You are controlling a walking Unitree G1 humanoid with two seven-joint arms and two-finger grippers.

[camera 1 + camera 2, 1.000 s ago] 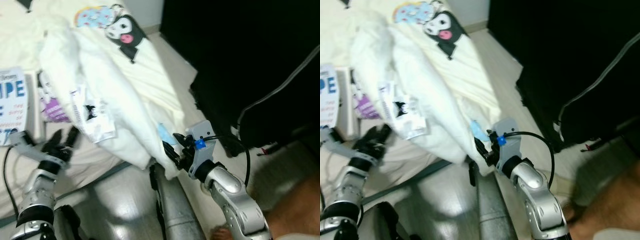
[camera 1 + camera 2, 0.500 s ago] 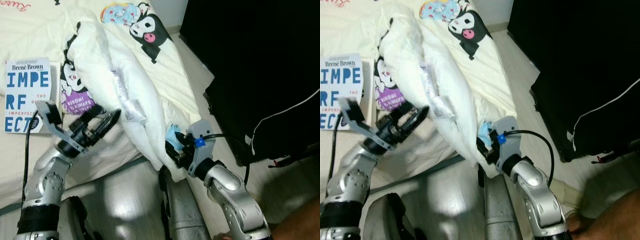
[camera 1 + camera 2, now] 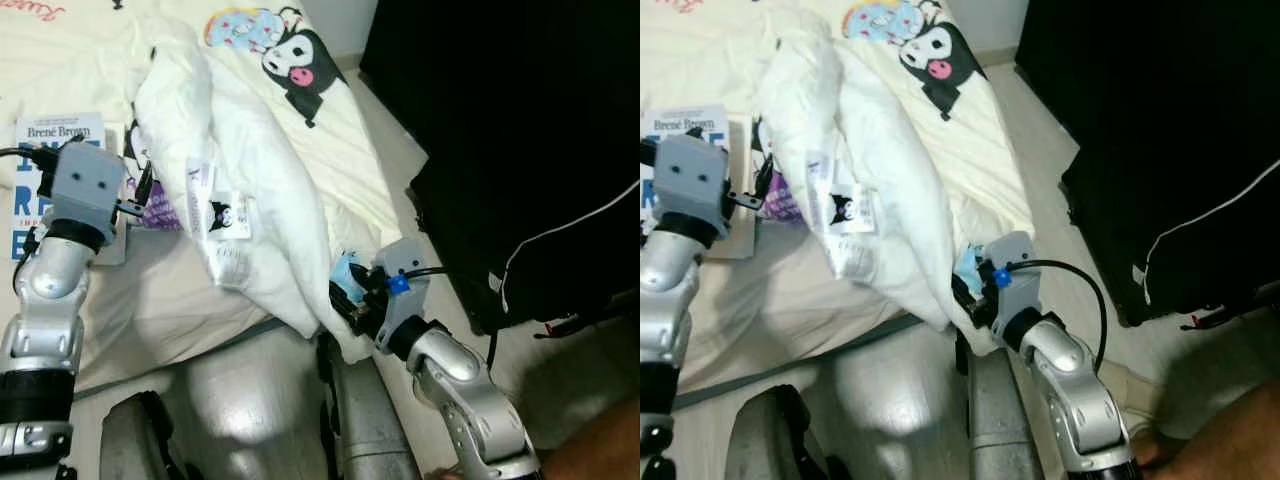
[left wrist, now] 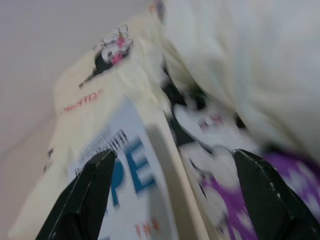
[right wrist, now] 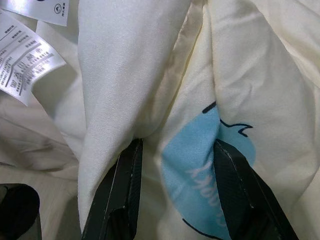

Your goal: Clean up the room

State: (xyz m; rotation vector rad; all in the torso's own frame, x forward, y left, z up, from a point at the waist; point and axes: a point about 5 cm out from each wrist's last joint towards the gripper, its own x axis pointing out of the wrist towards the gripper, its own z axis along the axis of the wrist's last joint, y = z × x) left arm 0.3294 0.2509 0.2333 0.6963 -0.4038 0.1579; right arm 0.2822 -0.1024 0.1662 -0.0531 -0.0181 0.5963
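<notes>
Now blanket between right fingers

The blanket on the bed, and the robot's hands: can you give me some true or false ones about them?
1. The right gripper has its fingers closed on a fold of the cream blanket. True.
2. The left gripper is holding the book. False: its fingers are spread open with nothing between them, pointing at the book and the purple printed cushion beside it.
3. The blanket has a black and white cartoon character printed on it. True.
4. The book is lying on the floor. False: it lies on the bed, beside the bunched blanket.
5. White care labels hang off the bunched blanket. True.
</notes>
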